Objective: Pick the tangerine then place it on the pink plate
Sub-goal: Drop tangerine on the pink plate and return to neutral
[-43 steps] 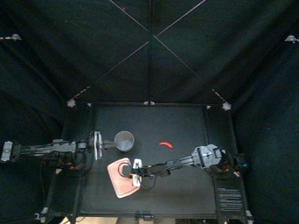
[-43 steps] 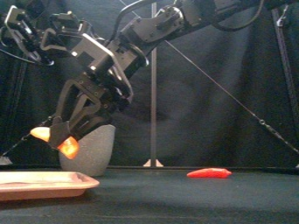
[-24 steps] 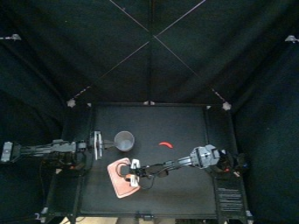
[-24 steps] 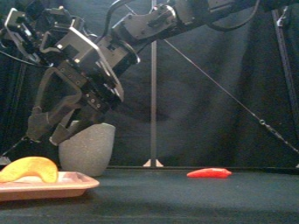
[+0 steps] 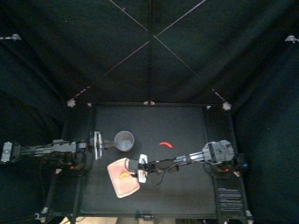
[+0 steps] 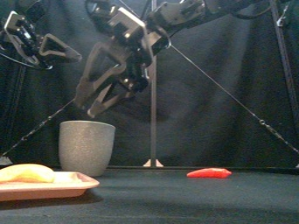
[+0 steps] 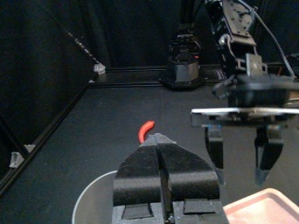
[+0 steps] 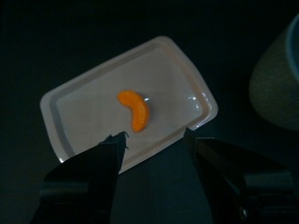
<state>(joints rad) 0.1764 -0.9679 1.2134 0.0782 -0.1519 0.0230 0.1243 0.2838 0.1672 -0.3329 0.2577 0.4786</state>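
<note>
— All but finished, then?
— Looks so. Seeing the tangerine (image 8: 133, 110) lying flat on the pink plate (image 6: 73, 183), near its middle, at the near left of the scene, and touching no gripper.
— So the release step, judging by that?
— Probably, or just past it. Finding the right gripper (image 6: 93, 108) up above the plate's right side, with jaws spread apart and holding nothing. Looking straight down between them, in the right wrist view, onto tangerine and plate.
— Next move?
— Would call for lifting clear and drawing back to the right, without brushing the grey cup (image 6: 87, 145) just beyond the plate. Nothing more to grasp.
— Pose of that arm?
— Reaching in from the right, past the middle, sloping down to the left, with jaws pointing down and leftward, higher than the cup's rim.
— And the other one?
— Resting at the left, with the left gripper (image 7: 160, 153) pressed closed on nothing, aimed across toward the red toy (image 7: 146, 129) right of the cup.
— Anything at risk?
— Little. Might nudge the cup on the way out.
</note>
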